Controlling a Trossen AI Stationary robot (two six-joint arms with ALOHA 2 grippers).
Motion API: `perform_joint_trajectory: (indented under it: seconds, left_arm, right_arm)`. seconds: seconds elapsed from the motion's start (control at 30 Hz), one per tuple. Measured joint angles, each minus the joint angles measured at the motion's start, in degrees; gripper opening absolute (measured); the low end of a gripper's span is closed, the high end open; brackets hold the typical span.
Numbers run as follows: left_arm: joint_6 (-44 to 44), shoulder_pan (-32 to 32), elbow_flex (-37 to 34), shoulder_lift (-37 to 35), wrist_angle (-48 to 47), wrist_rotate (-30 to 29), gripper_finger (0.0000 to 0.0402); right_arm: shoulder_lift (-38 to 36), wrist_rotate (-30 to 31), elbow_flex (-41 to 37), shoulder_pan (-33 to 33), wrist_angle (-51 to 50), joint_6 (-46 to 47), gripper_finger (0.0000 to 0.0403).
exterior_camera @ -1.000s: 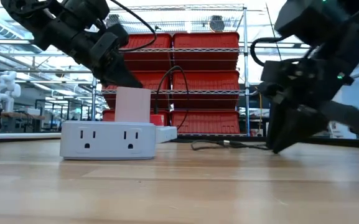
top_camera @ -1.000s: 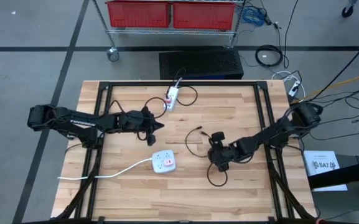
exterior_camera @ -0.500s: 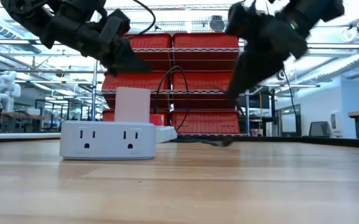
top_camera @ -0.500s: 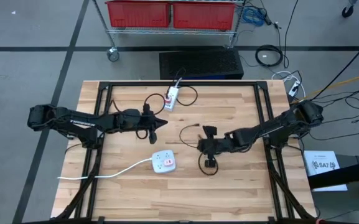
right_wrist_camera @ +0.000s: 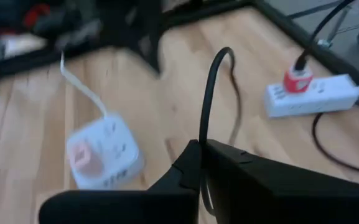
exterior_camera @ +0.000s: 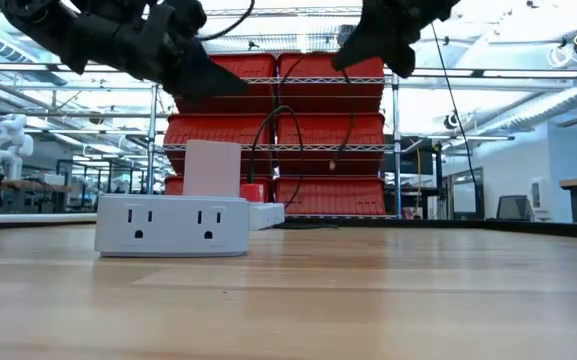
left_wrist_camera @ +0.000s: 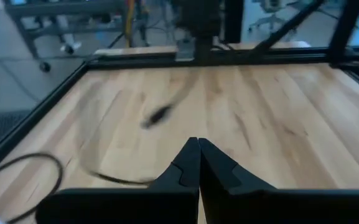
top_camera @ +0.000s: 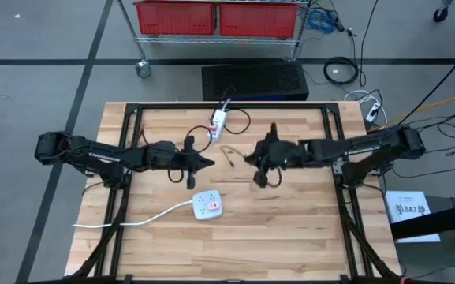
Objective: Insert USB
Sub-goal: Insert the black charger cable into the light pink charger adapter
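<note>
Table (top_camera: 290,221): pale wood planks, smooth, satin sheen, black metal frame. Right tool (right_wrist_camera: 198,152): matt black plastic fingers, pinched on thin black rubbery cable (right_wrist_camera: 209,93). Left tool (left_wrist_camera: 198,149): same matt black. Below both tools, outlet cube (top_camera: 209,205): white glossy plastic. Beyond them, power strip (top_camera: 218,122): white plastic w/ red plug.

We see even, bright light from above, with soft shadows on the table (top_camera: 290,229). Both wrist views are blurred by motion.
</note>
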Motion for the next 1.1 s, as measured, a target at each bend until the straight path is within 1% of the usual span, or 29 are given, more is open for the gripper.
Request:
perform_joint_trajectory:
  seconds: [0.13,0.3,0.37,0.5,0.67,0.73,0.83,0.97,1.1]
  left_arm:
    - [3.71,-2.79,0.0,0.0,0.35,-0.7,0.0002]
    - [10.76,-4.84,0.01,0.0,4.12,-6.4,0.0002]
    - [11.7,-4.82,0.27,0.04,4.03,-6.89,0.0006]
    - [12.9,-4.82,1.08,1.96,4.06,-7.35,0.0034]
    - [12.93,-4.78,3.12,7.19,6.46,-8.84,0.0081]
    - [12.93,-4.78,4.64,9.8,7.77,-8.97,0.0099]
    - [13.08,-4.78,6.91,12.89,9.13,-11.1,0.0124]
    - [15.8,-4.78,8.99,14.3,9.55,-14.59,0.0146]
    - [15.88,-4.78,9.68,14.33,9.66,-13.4,0.0156]
  right_arm:
    - [-0.11,-0.14,1.2,-2.28,-0.11,0.33,0.0]
    - [-0.08,-6.0,1.28,-5.06,5.61,0.33,0.0]
    - [-0.08,-7.71,1.29,-5.65,8.31,0.33,0.0]
    - [-0.08,-10.55,1.3,-6.43,10.64,0.33,0.0]
    - [0.6,-10.56,1.3,-6.61,11.49,0.33,0.0]
    - [1.07,-11.67,1.3,-6.59,12.98,0.44,0.0]
    - [1.59,-12.27,1.3,-6.54,13.36,0.95,0.0]
    - [1.64,-12.23,1.3,-6.54,13.37,0.9,0.0]
    - [1.64,-12.71,1.3,-6.54,13.35,0.75,0.0]
